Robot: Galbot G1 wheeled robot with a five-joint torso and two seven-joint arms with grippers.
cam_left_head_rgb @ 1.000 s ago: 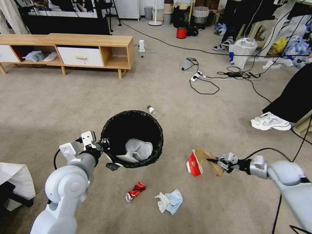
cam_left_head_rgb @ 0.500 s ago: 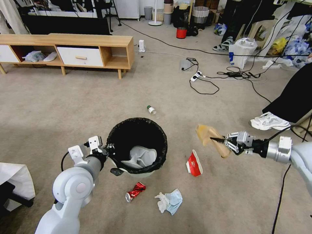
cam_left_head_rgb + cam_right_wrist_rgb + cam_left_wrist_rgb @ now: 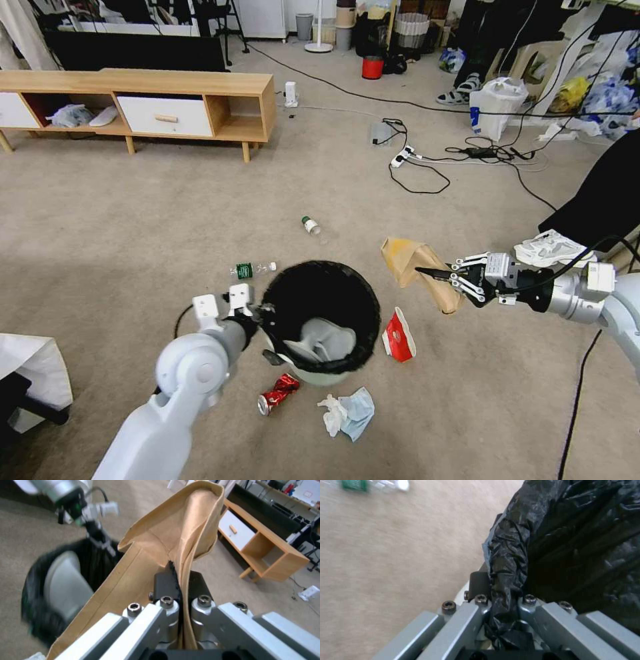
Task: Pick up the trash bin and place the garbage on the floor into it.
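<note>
- Carpet [image 3: 133, 220] fills the floor; at the far left edge, a white bag [image 3: 33, 373] lies beside the left arm.
- Left gripper [image 3: 263, 319] reaches in from the lower left and is clamped tight on the bin [image 3: 321, 320] at its left rim; the left wrist view shows its fingers [image 3: 480, 605] pinching the folded black liner [image 3: 506, 562] between them.
- Bin mouth faces up; inside, a pale grey-white crumpled piece [image 3: 323, 339] rests against the black liner.
- Clear green-labelled bottle [image 3: 252, 269] lies on the carpet just behind the left gripper; a second bottle [image 3: 311, 225] lies farther back, well apart from the bin.
- Crushed red can [image 3: 278, 393] lies just in front of the bin, near its base; tissue and blue mask [image 3: 348, 412] lie together a little to its right.
- Red-white carton [image 3: 399, 335] lies just beside the bin's right side.
- Right gripper [image 3: 437, 275] comes in from the right, closed on the brown cardboard piece [image 3: 417, 270], held in the air near the bin's right rim and above the carton; the right wrist view shows the cardboard [image 3: 160, 562] squeezed between its fingers [image 3: 166, 580].
- Open carpet lies between the bin and a low wooden cabinet [image 3: 140, 100] far behind on the left.
- Black cables and a power strip [image 3: 403, 157] clutter the far right; a white shoe [image 3: 550, 247] sits beyond the right arm.
</note>
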